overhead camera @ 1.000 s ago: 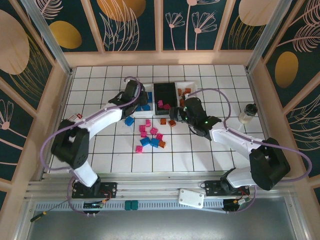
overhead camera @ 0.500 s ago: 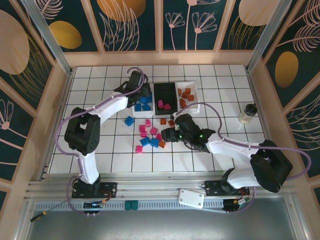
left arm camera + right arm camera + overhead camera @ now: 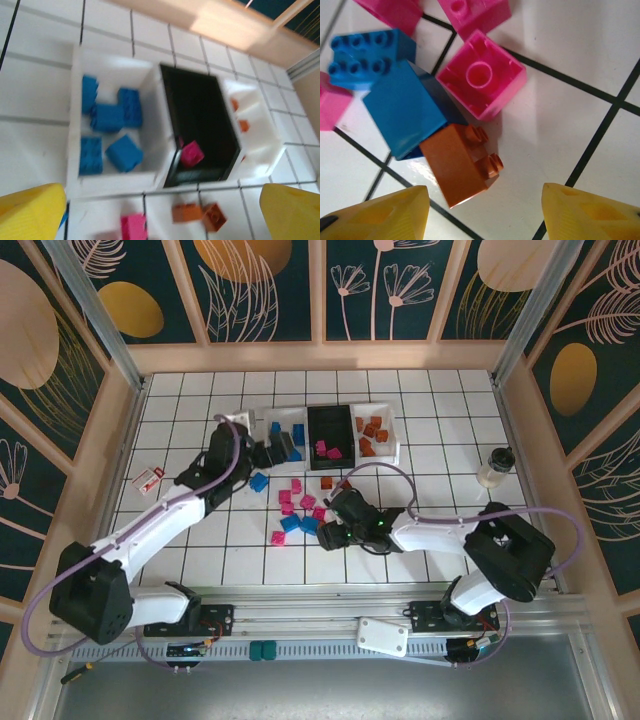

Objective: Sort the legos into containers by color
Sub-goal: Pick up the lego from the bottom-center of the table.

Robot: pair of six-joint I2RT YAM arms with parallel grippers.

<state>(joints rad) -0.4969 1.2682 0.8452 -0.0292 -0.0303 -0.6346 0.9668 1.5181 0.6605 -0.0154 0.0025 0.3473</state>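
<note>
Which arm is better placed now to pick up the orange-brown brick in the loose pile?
Right. The right gripper hangs open just above the orange-brown brick, with a finger on either side. The left gripper is open near the trays, farther from that brick.

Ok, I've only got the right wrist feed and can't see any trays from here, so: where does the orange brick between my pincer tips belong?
Observer: The orange brick goes with the other orange bricks in the right white tray. That tray is farther from the arm bases than your right pincer, and to its right.
Operator: Is the left arm in my way?
Observer: Probably not. The left pincer hangs open at the left white tray, which holds the blue bricks.
Operator: And the pinks?
Observer: Some pink bricks lie in the black tray, between the two white ones.
</note>
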